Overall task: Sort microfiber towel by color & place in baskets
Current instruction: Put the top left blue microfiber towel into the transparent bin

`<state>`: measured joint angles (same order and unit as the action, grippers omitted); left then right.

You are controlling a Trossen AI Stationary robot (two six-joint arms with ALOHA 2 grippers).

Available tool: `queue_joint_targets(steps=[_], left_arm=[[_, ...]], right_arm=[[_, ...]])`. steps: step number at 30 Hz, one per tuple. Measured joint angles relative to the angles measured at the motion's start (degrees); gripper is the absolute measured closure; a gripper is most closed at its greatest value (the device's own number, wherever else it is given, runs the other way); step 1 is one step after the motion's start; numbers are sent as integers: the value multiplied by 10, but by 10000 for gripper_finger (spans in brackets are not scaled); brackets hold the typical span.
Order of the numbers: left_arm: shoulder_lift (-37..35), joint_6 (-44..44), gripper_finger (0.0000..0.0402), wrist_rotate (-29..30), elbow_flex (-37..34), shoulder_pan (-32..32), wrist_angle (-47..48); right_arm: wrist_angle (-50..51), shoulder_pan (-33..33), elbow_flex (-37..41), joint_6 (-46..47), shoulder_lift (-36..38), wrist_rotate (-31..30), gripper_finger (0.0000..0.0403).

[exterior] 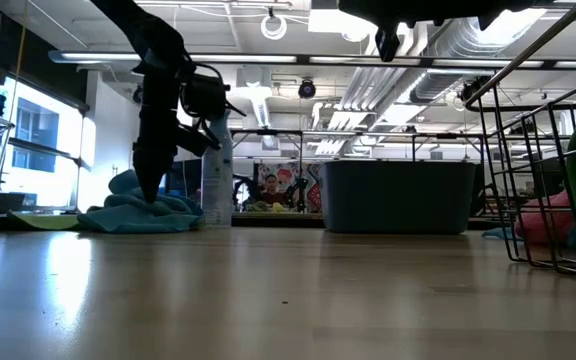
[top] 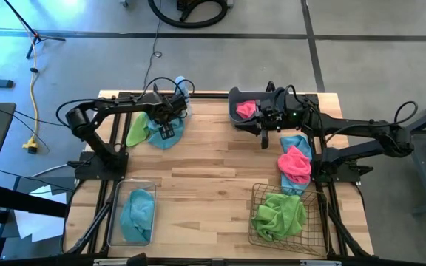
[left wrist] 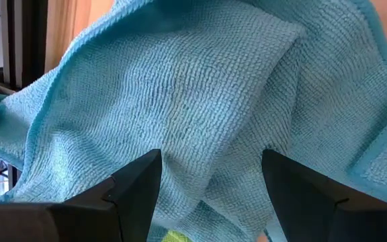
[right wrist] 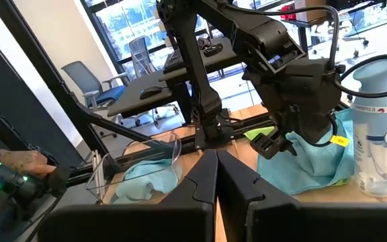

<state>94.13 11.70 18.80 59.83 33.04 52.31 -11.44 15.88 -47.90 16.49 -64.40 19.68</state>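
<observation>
Two arms, two jobs: your left gripper hovers with fingers spread over the teal towel on the desk, ready to pinch; your right gripper, fingers pressed together, waits beside the grey tub.

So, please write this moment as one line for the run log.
left gripper: open, down on teal towel | right gripper: shut, empty, beside grey tub | clear bin: teal | wire basket: green
</observation>
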Motion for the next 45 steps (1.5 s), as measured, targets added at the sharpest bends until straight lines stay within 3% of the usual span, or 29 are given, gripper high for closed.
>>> queue_joint_targets(steps=[7,16,19,24,30,37,45], left_arm=[[0,11,166,-3,-18,0,-24],[0,11,203,-4,-69,-2,-51],[0,20,252,-9,-79,-4,-59],[-3,38,383,-21,-83,-5,-63],[-45,34,399,-39,-83,-6,-55],[-166,35,401,-55,-80,-6,-26],[-299,63,401,-61,-1,-6,10]], right_arm=[[0,0,0,0,0,0,402],[0,0,0,-1,0,0,402],[0,0,0,0,0,0,402],[0,-2,0,0,0,0,402],[0,-2,0,0,0,0,402],[0,-2,0,-5,0,0,402],[0,-2,0,-20,0,0,402]])
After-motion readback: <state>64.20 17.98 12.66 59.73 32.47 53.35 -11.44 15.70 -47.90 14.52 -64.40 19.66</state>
